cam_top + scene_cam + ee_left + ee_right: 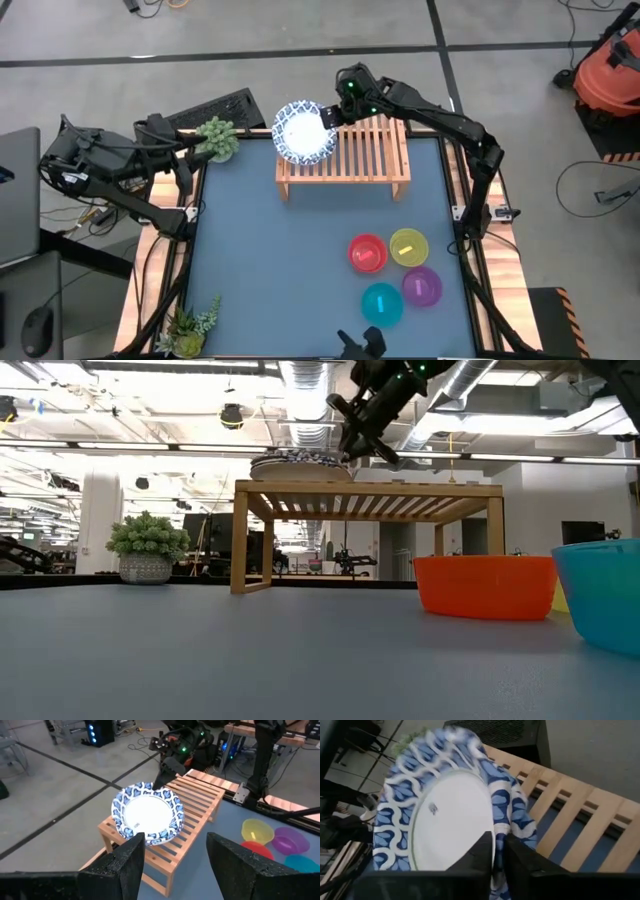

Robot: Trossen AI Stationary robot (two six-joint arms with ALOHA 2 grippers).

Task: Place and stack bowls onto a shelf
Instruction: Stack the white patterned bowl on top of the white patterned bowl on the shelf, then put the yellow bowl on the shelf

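A stack of white bowls with blue patterned rims rests on the left end of the light-wood shelf, also in the left wrist view. My right gripper is shut on the stack's rim. The red bowl, yellow bowl, purple bowl and teal bowl sit on the dark blue tabletop at the near right. My left gripper is open and empty, off the table's far left corner. My right gripper pinches the patterned rim of the bowl stack on its right side, one finger inside the bowl and one outside. The fingers slant down from the far right. The stack sits on the shelf's slats.
A potted plant stands at the far left corner, another at the near left corner. A black box with a mesh top stands behind the table. The shelf's right part is bare slats. An orange vacuum stands on the floor.
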